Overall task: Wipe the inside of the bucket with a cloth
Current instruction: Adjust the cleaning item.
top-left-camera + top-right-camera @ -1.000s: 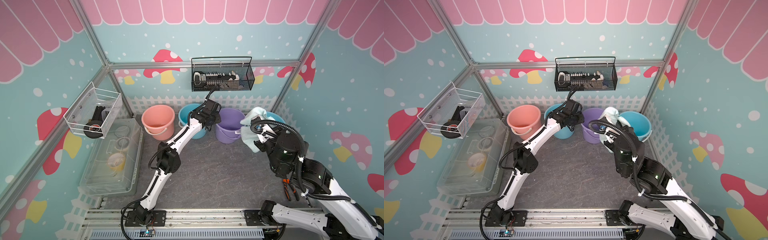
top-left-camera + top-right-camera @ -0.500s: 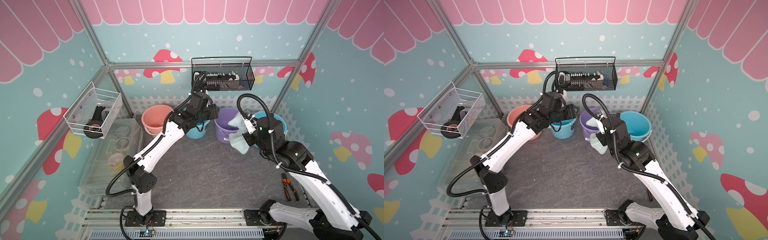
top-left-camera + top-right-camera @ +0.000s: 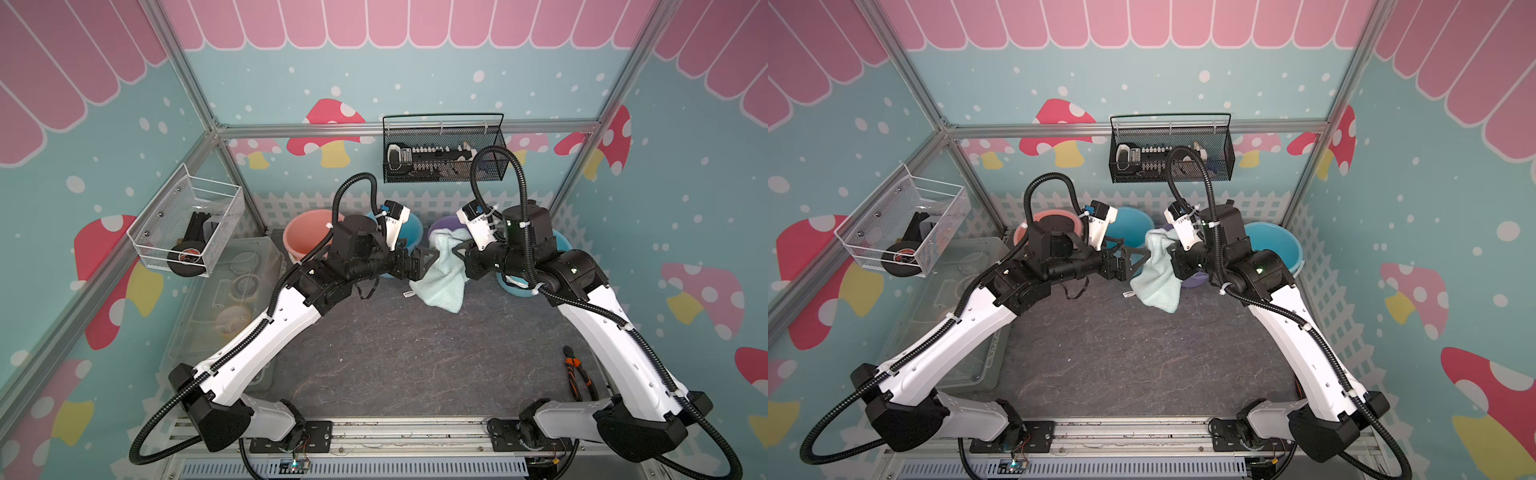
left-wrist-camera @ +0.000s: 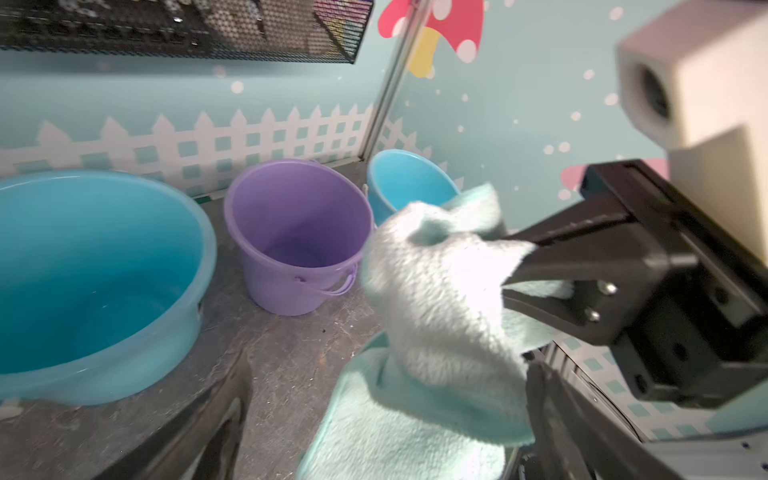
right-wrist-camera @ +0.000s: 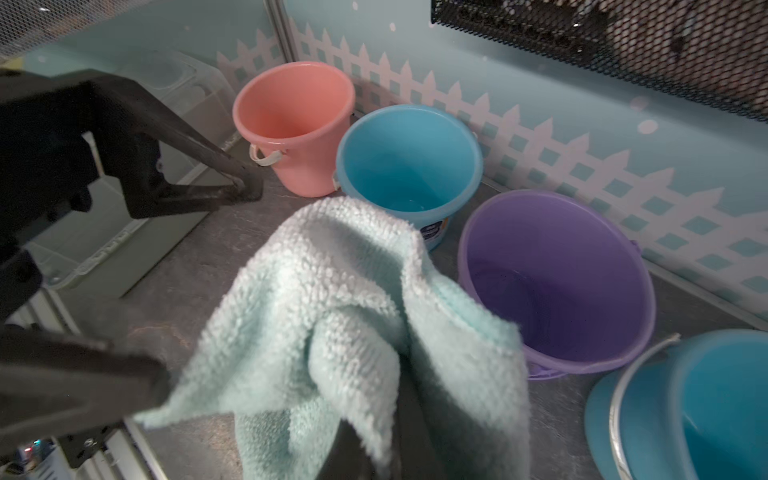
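Crumpled, fluffy pale-aqua cloth [image 3: 442, 274]

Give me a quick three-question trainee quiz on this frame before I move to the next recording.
1. True or false: the left gripper is shut on the cloth.
2. Which colour appears twice among the buckets? A pink, B blue, C purple.
3. What tool lies on the table at the robot's right?
Key: 1 false, it is open; the right gripper holds the cloth. 2 B. 3 pliers.
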You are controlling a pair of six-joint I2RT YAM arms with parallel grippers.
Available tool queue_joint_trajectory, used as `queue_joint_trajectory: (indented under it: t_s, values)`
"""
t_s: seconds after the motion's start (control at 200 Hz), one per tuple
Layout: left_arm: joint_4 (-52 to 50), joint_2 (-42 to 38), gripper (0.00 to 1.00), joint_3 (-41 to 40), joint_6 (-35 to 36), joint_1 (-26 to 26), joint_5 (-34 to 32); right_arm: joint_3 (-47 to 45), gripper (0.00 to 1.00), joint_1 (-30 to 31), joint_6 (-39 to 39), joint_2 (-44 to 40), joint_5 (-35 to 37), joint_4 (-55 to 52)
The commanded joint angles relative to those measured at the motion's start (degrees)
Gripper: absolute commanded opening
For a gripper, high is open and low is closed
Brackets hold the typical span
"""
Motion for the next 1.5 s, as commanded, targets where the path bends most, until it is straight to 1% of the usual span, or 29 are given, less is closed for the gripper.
queue_joint_trajectory:
  t_s: [0.0,0.085,0.235,0.275,0.33,0.375,0.415,0.46,0.5,0.54,0.63,0.665,0.68,0.715,0.781,0.866,0.911,1.031,1.051,1.091,1.181,1.256,1.266,1.291,1.326,1.421,1.496]
  values:
    - [1.92,0.84,0.99,-0.67,3.9,-1.18,6.46,3.97,0.0,-0.36,5.58,1.98,-10.63,-2.49]
    - [1.61,2.3,0.99,-0.3,4.19,-1.95,6.45,6.05,0.0,-0.34,7.27,3.12,-14.54,-2.69]
    - [1.01,4.15,0.98,-0.5,4.38,-2.14,7.06,8.51,0.0,-0.42,9.04,3.37,-16.99,-2.42]
    - [0.89,4.49,0.91,-0.43,4.37,-2.14,7.23,8.91,0.0,-0.39,9.19,3.38,-17.31,-2.38]
    - [0.82,4.76,0.74,-0.37,4.37,-2.14,7.03,9.1,0.0,-0.39,9.24,3.4,-17.21,-2.28]
    - [0.81,4.8,0.56,-0.39,4.3,-2.14,6.43,9.06,0.0,-0.41,9.13,3.3,-16.42,-2.38]
    - [0.79,4.81,0.44,-0.42,4.24,-2.14,5.8,8.93,0.0,-0.42,8.71,3.23,-15.1,-2.54]
    - [0.79,4.72,0.33,-0.48,4.19,-2.18,4.96,8.56,0.0,-0.49,8.34,3.1,-12.94,-2.69]
    - [0.64,4.57,0.25,-0.51,4.26,-2.14,4.16,8.19,0.06,-0.77,8.06,2.96,-10.92,-2.69]
    - [0.43,4.42,0.19,-0.59,4.25,-2.14,3.34,7.77,0.16,-1.19,7.75,3.01,-8.93,-2.66]
    - [-0.16,4.02,0.1,-1.19,4.21,-2.11,0.72,6.69,0.48,-3.45,7.3,3.23,-5.11,-2.71]
    - [-0.51,3.81,0.06,-1.4,4.1,-2.06,-0.54,6.14,0.58,-4.88,7.25,3.34,-3.88,-2.67]
    - [-0.64,3.72,0.05,-1.49,4.02,-1.98,-0.95,5.95,0.61,-5.67,7.26,3.4,-3.36,-2.65]
    - [-0.85,3.46,0.04,-1.83,3.73,-1.76,-1.74,5.43,0.65,-7.33,7.55,3.56,-2.12,-2.69]
    - [-1.03,2.94,0.02,-2.46,3.11,-1.3,-2.31,4.44,0.7,-11.01,8.41,4.0,0.41,-2.57]
    - [-1.07,2.03,0.02,-3.44,2.65,-1.08,-2.95,2.66,0.72,-16.26,10.93,4.65,4.46,-2.34]
    - [-1.03,1.52,0.01,-3.98,2.53,-1.01,-3.2,1.06,0.72,-19.53,13.2,4.9,5.31,-1.41]
    - [-1.04,0.38,0.01,-5.15,2.19,-1.0,-4.02,-5.64,0.71,-28.6,22.22,5.05,3.25,3.75]
    - [-1.02,0.18,0.01,-5.3,2.12,-1.0,-4.14,-6.97,0.71,-29.9,24.55,4.93,3.6,5.06]
    - [-1.05,-0.17,0.01,-5.56,2.08,-1.04,-4.52,-9.04,0.72,-31.72,30.07,4.69,7.15,6.81]
    - [-1.05,-1.05,0.01,-6.26,1.99,-1.0,-4.85,-11.95,0.72,-33.58,40.19,4.91,15.63,7.02]
    - [-1.06,-1.8,0.01,-6.72,2.08,-1.0,-5.16,-10.94,0.78,-34.27,47.68,6.63,21.31,3.11]
    - [-1.05,-1.9,0.01,-6.72,2.08,-0.95,-5.25,-10.57,0.8,-34.37,48.57,6.97,21.87,2.49]
    - [-1.05,-2.15,0.01,-6.88,2.08,-0.93,-5.27,-9.65,0.84,-34.79,50.7,8.07,22.67,0.75]
    - [-1.03,-2.4,0.01,-7.02,2.1,-0.95,-5.38,-8.13,0.87,-35.39,53.38,9.77,23.0,-1.41]
    - [-1.05,-3.12,0.01,-7.53,2.08,-0.91,-5.63,-3.99,0.88,-36.88,60.05,15.03,22.95,-7.61]
    - [-1.05,-3.73,0.02,-7.96,1.99,-0.92,-5.83,-1.87,0.88,-37.57,64.3,18.16,22.77,-10.29]
